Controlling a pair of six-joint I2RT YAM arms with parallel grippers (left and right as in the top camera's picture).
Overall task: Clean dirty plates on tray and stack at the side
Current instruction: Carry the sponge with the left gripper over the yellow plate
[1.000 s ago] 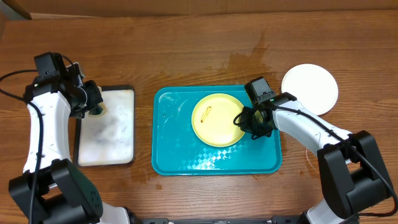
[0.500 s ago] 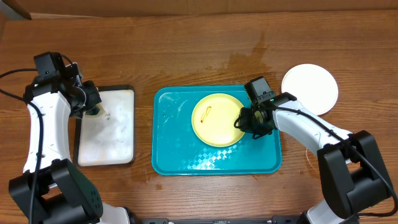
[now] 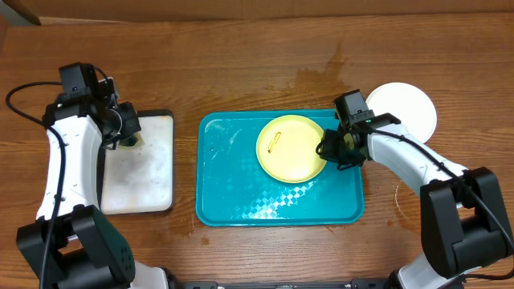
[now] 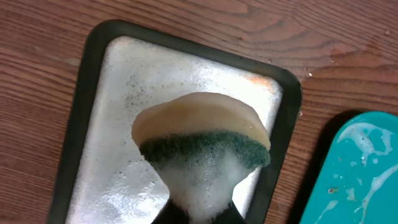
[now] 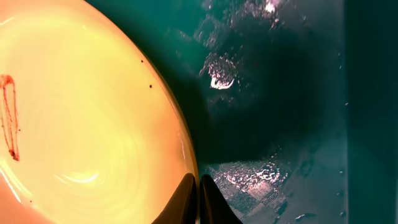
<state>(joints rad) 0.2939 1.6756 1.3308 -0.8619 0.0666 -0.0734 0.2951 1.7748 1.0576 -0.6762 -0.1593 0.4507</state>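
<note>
Where the turquoise tray [image 3: 229,197] lies at the middle of the wooden table [image 3: 241,64], it holds one pale yellow-green plate [image 3: 291,148] in its upper middle part. A thin reddish-brown smear [image 5: 9,115] marks the plate's face. The right gripper [image 5: 199,198] has its jaws pinched together on that plate's right rim. Water drops and foam flecks wet the tray's bare floor. A white plate [image 3: 405,108] sits on the table right of the tray, outside any container. At the left, the black-rimmed tray [image 4: 96,74] carries a soapy film. Above it the left gripper [image 3: 127,135] clamps a foamy sponge [image 4: 202,140], yellow with a green scouring face.
</note>
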